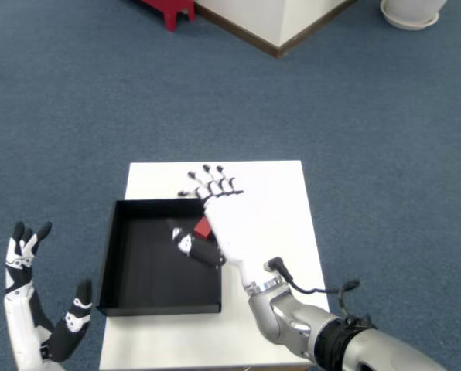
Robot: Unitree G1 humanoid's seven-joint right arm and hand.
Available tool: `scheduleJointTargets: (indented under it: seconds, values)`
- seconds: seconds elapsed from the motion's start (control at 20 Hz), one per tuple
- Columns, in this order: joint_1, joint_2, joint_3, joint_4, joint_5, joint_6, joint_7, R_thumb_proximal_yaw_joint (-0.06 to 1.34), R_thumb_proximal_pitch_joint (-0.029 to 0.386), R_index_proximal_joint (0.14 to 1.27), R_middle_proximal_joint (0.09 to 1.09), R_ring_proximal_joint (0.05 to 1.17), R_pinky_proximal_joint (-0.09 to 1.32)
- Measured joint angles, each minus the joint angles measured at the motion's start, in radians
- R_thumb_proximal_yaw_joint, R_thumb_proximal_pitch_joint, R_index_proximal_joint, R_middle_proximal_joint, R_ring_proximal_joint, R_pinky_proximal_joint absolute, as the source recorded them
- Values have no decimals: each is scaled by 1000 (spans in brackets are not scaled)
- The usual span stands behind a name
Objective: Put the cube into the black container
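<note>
Right robot hand is back-up to the camera over the right wall of the black container, fingers spread and pointing away, thumb stuck out left over the container floor. The palm side is hidden.

Only a sliver of the red cube shows, at the hand's left edge between thumb and index, inside the container near its upper right corner. Most of it is under the hand. Can't tell if the cube is resting on the floor or still touching the fingers; the fingers look apart and not wrapped on it, so it reads as an open hand.

Left robot hand sits low and well left of the right one, off the counter, fingers open, holding nothing, partly cut by the bottom edge.

The right forearm and its black cable run off the bottom right of the frame.

The counter is small, white and square, and the container covers most of its left half, overhanging the left edge slightly.

Floor is blue-grey carpet. Far beyond the fingers: a red object cut by the top edge, a white wall corner with brown skirting, and a pale round base at top right, also cropped.
</note>
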Motion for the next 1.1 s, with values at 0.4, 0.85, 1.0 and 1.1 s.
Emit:
scheduleJointTargets:
  seconds: [0.4, 0.85, 1.0, 1.1]
  values:
    - [196, -208, -119, -110, 176, -541, -136, 546, 150, 474, 279, 202, -1]
    - [329, -333, -132, 9, 179, -763, -174, 220, 284, 331, 297, 255, 143]
    - [358, -348, -132, 74, 206, -855, -158, 184, 295, 306, 291, 261, 142]
    - [379, -356, -131, 122, 234, -908, -132, 156, 298, 294, 281, 258, 129]
